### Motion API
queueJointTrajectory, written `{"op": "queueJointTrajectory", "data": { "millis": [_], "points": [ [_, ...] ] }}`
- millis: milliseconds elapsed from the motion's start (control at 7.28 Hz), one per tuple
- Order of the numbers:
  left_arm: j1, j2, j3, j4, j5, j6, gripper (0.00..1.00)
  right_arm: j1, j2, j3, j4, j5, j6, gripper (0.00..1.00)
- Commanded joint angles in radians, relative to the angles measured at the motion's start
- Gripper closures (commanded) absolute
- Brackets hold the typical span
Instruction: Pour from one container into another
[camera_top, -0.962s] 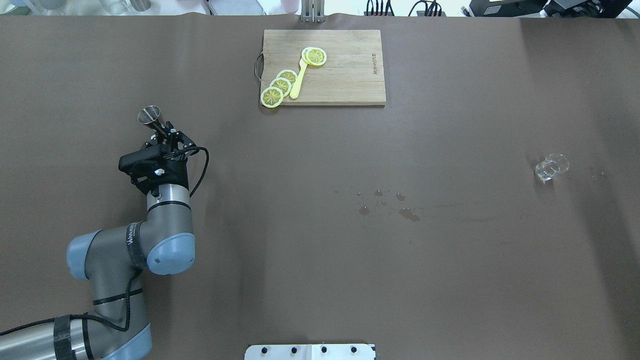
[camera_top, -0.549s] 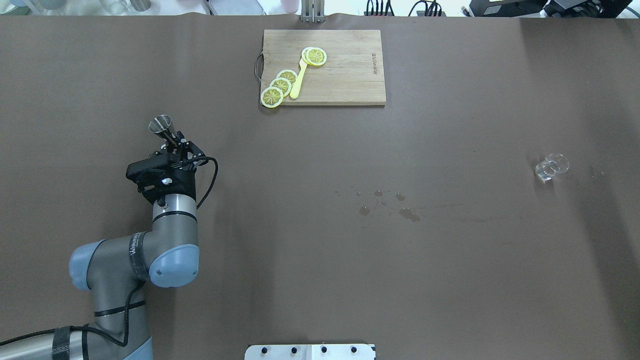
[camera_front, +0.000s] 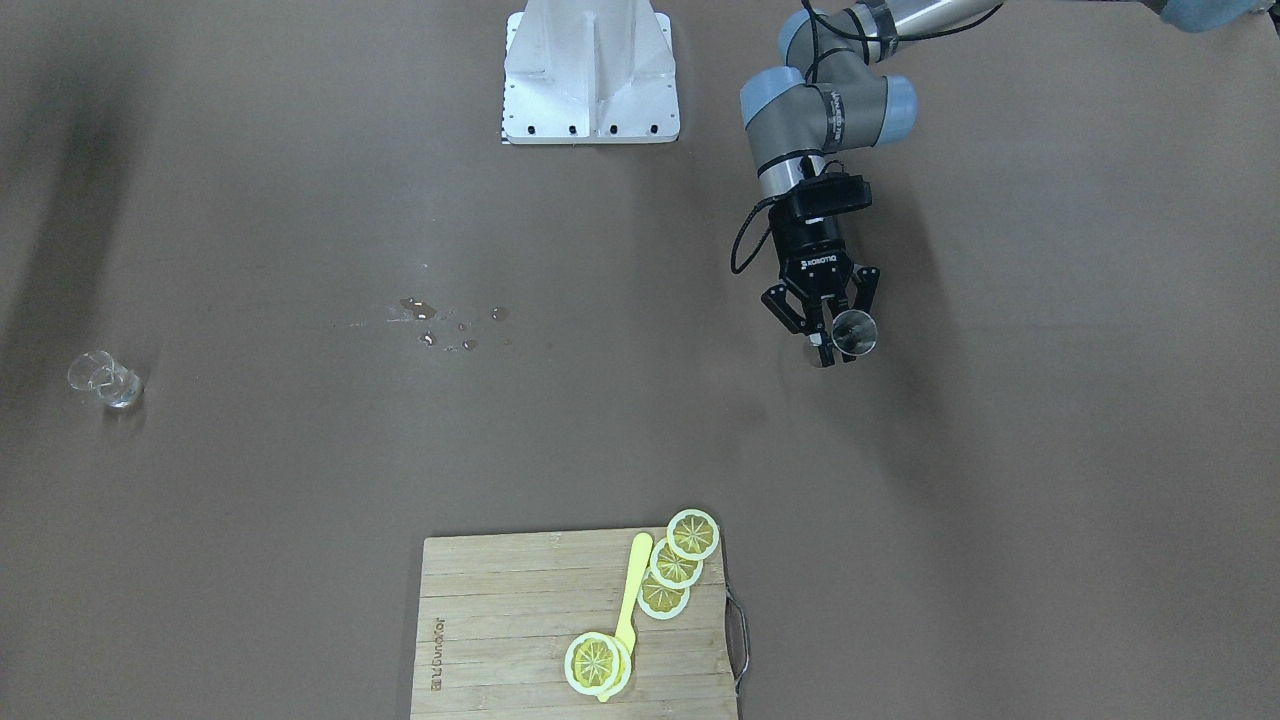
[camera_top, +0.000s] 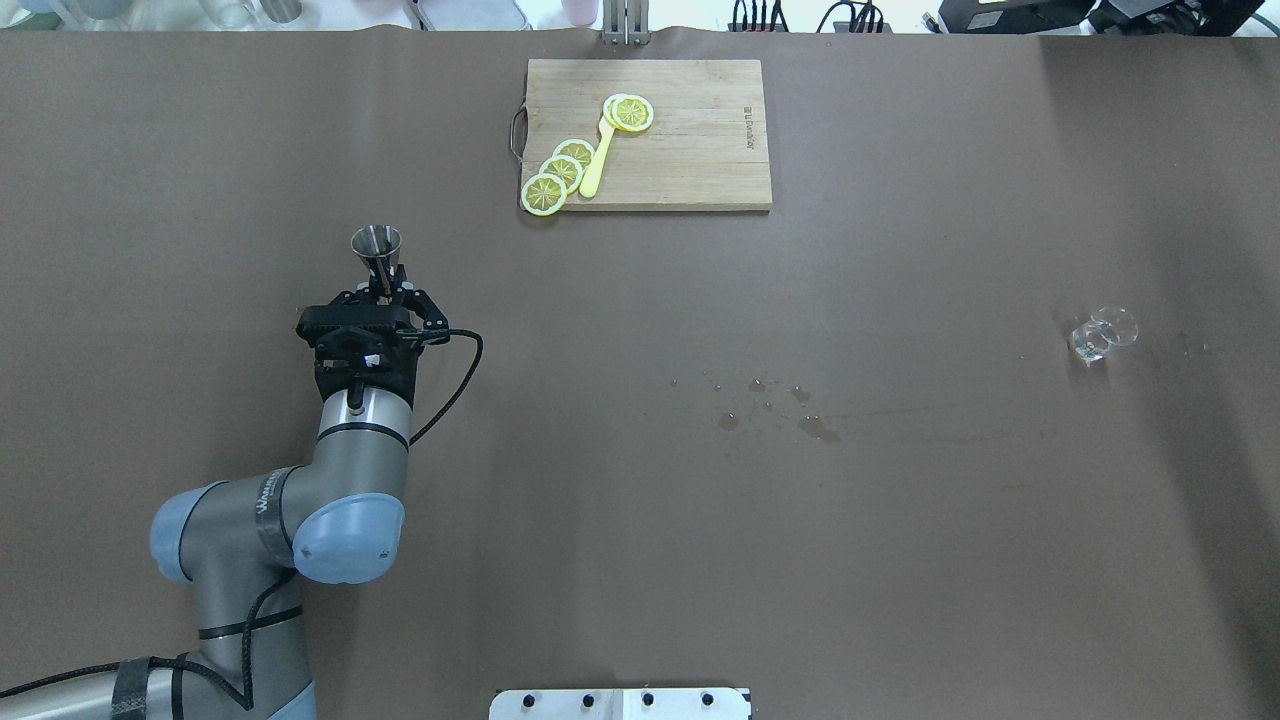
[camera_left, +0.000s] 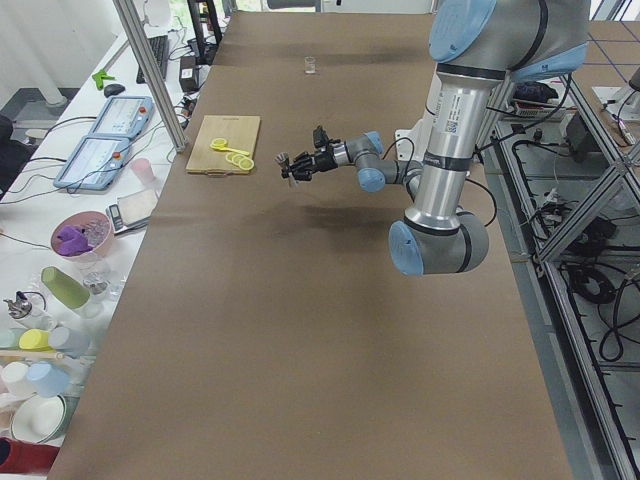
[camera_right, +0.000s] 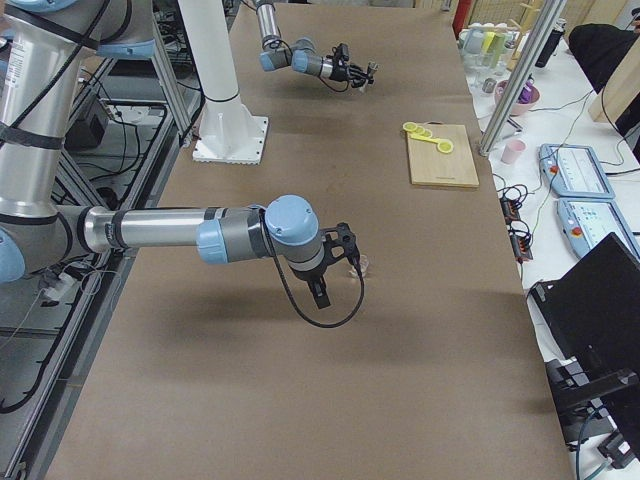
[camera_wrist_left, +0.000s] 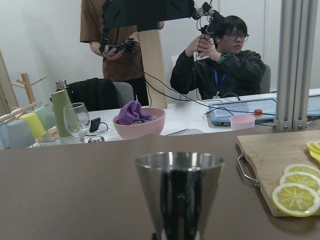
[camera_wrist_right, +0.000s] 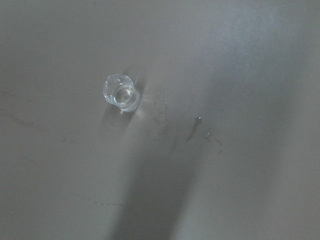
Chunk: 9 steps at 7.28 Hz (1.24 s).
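Note:
The steel jigger (camera_top: 377, 244) is held off the table with my left gripper (camera_top: 384, 284) shut on its narrow waist, on the table's left side. The front-facing view shows the jigger (camera_front: 853, 334) upright at the fingertips, and its upper cone (camera_wrist_left: 179, 190) fills the left wrist view. The clear glass (camera_top: 1101, 334) stands far off on the table's right side, also seen as the glass (camera_front: 104, 380). My right gripper (camera_right: 350, 256) shows only in the exterior right view, hovering above the glass (camera_wrist_right: 121, 93); it is open.
A wooden cutting board (camera_top: 690, 150) with lemon slices and a yellow utensil lies at the far middle edge. Water drops (camera_top: 775, 408) are spread on the table's centre. The robot's white base plate (camera_top: 620, 703) sits at the near edge.
My left gripper has carried the jigger to the right and turned a little, so its fingers now point straight away from the robot. The glass has not moved.

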Motion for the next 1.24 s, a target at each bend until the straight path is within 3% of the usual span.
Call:
{"op": "queueJointTrajectory", "data": {
  "millis": [0,275,549,687,962,1099],
  "points": [
    [-0.001,-0.002,0.004,-0.16,-0.088,0.225,1.0,-0.131,0.005,-0.14,0.296,-0.002,0.001,0.0],
    [-0.006,-0.002,0.012,-0.341,-0.195,0.431,1.0,-0.183,0.011,-0.289,0.581,-0.004,0.003,0.0],
    [-0.012,-0.009,0.023,-0.553,-0.371,0.687,1.0,-0.241,0.121,-0.419,0.723,-0.025,0.006,0.04],
    [-0.035,-0.035,0.037,-0.593,-0.463,0.802,1.0,-0.27,0.146,-0.423,0.756,-0.027,0.064,0.1],
    [-0.101,-0.119,0.118,-0.69,-0.716,0.916,1.0,-0.321,0.159,-0.426,0.844,-0.09,0.191,0.09],
    [-0.148,-0.181,0.188,-0.736,-0.843,0.999,1.0,-0.362,0.159,-0.461,0.947,-0.132,0.295,0.07]
  ]
}}
